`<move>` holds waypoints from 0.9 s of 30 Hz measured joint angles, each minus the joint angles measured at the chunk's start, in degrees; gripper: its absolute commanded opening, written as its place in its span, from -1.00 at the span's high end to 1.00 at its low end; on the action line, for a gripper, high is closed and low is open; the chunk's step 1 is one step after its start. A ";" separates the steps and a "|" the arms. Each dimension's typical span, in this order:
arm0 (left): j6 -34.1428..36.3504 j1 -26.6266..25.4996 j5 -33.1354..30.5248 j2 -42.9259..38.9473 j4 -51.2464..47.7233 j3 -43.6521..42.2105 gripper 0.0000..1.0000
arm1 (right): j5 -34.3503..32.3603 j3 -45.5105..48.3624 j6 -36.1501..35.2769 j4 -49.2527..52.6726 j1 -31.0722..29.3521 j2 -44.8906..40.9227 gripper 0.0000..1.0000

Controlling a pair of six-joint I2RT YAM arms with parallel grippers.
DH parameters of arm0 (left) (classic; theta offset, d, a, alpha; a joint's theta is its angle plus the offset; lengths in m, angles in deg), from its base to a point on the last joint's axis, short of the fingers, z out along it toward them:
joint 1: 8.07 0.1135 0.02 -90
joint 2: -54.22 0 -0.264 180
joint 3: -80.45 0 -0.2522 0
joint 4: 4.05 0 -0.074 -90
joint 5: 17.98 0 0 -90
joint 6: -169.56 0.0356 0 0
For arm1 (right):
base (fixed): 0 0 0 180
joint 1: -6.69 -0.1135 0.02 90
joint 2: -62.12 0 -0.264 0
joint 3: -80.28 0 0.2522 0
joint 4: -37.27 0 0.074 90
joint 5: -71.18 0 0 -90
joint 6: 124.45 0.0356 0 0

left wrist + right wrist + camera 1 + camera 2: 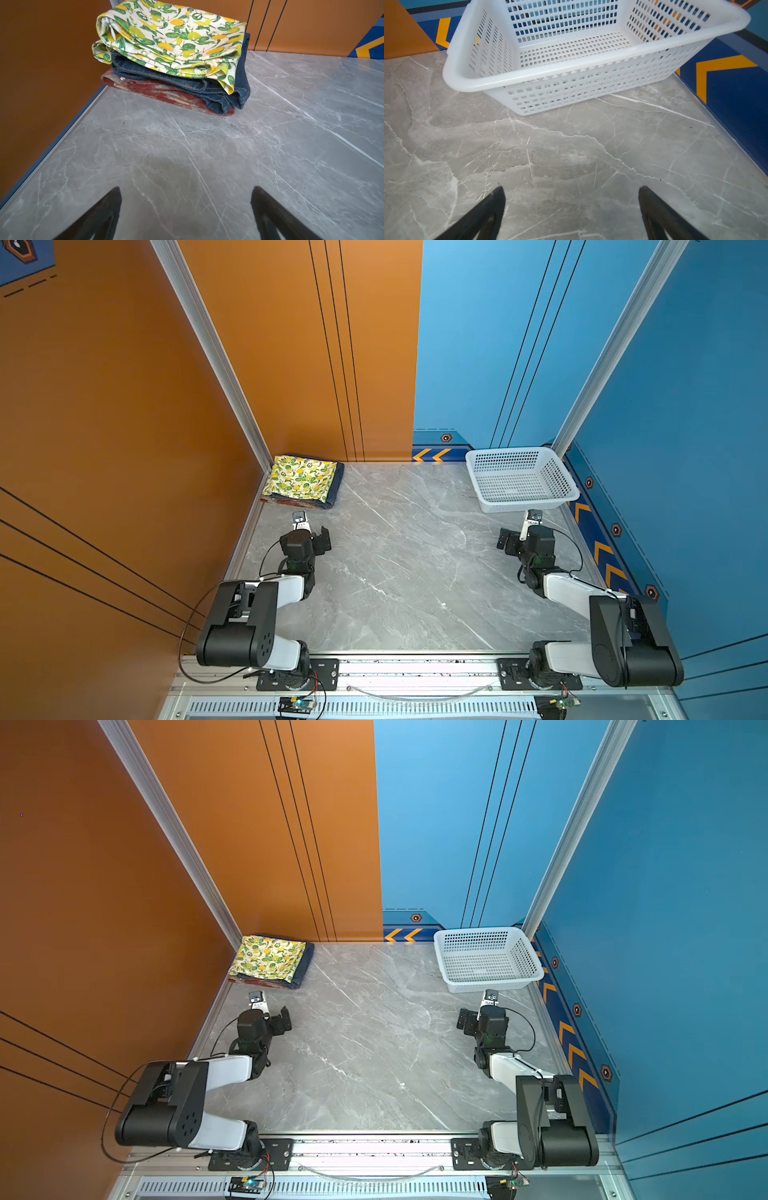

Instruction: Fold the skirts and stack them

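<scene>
the grey marble table (395,564) is bare but for its far corners. your skirts (301,483) sit stacked in the far left corner, lemon (172,35) on denim (242,91) on plaid (158,91). left gripper (186,188) and right gripper (571,187) both gape, holding nothing. the job looks done, but the lemon layer droops past the denim, so a stray nudge from the left arm could slide it off. the basket (571,68) stands empty.

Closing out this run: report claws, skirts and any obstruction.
Left claw open, empty. Right claw open, empty, facing basket. Lemon skirt on denim skirt on plaid skirt, folded, far left corner. Nothing in the way.
</scene>
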 measured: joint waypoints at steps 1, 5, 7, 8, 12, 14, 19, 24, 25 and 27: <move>0.33 0.00 0.11 1.53 1.90 -0.37 -0.96 | 0.00 0.04 0.00 -0.61 0.13 0.00 -1.00; 1.20 0.00 1.27 3.41 3.50 -0.59 -0.96 | -0.07 0.79 -0.31 -5.14 0.46 0.33 -1.00; 1.51 0.00 1.53 3.41 4.83 -0.57 -0.96 | -0.09 1.18 -0.79 -8.24 0.52 1.64 -1.00; 1.73 -0.11 1.51 3.41 5.27 -0.57 -0.96 | -0.09 1.73 -0.94 -10.93 0.55 2.97 -1.00; 2.34 -1.01 1.27 3.41 5.99 -0.52 -0.96 | -0.31 5.22 -1.55 -21.31 0.17 9.79 -1.00; 2.82 -1.68 0.83 3.41 6.05 -0.50 -0.96 | -0.26 5.95 -2.25 -21.33 -0.35 11.52 -1.00; 3.17 -1.99 0.37 3.43 6.05 -0.50 -0.96 | -0.26 3.96 -3.06 -21.77 -0.74 11.63 -1.00; 3.32 -1.99 0.11 3.41 6.05 -0.50 -0.96 | -0.33 3.74 -3.67 -22.16 -1.25 11.63 -1.00; 3.32 -1.99 0.00 3.41 6.08 -0.50 -0.96 | -0.31 3.74 -3.76 -22.21 -1.42 11.63 -1.00; 3.32 -1.99 -0.02 3.41 6.08 -0.50 -0.96 | -0.31 3.74 -3.93 -22.40 -1.51 11.63 -1.00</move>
